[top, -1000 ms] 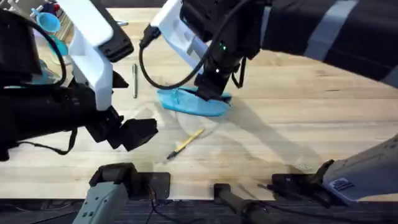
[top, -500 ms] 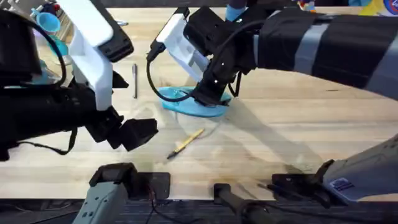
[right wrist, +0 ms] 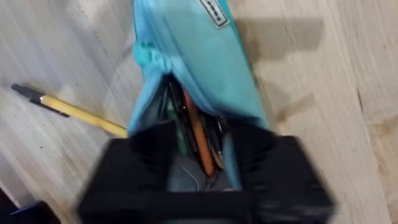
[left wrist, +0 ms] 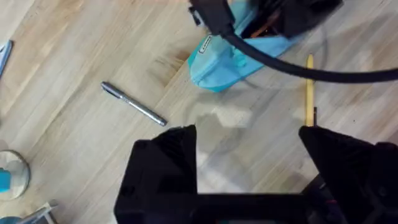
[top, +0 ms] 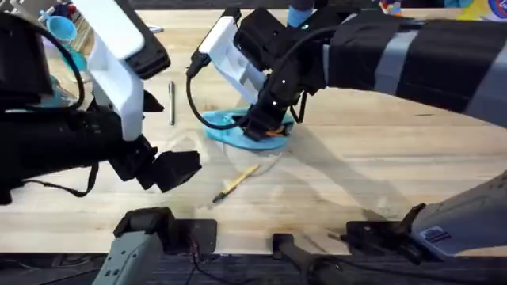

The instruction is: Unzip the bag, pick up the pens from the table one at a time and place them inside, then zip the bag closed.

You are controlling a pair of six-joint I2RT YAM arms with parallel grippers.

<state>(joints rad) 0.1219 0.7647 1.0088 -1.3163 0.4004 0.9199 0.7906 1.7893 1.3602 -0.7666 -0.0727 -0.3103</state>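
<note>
The light blue bag lies at the middle of the table, with my right gripper down on its right end. In the right wrist view the bag gapes at the near end, and an orange stick and dark items show inside. A silver-grey pen lies left of the bag, also seen as the silver pen. The tan pen with a dark tip lies in front of the bag. My left gripper hovers open and empty, left of the tan pen.
A cluster of blue items stands at the far left corner. A round object sits on the table near the silver pen. Black mounts line the front edge. Bare table spreads out to the right of the bag.
My right arm swung in and its gripper slid slightly left along the bag and lower onto it. The left arm and both pens stayed put.
</note>
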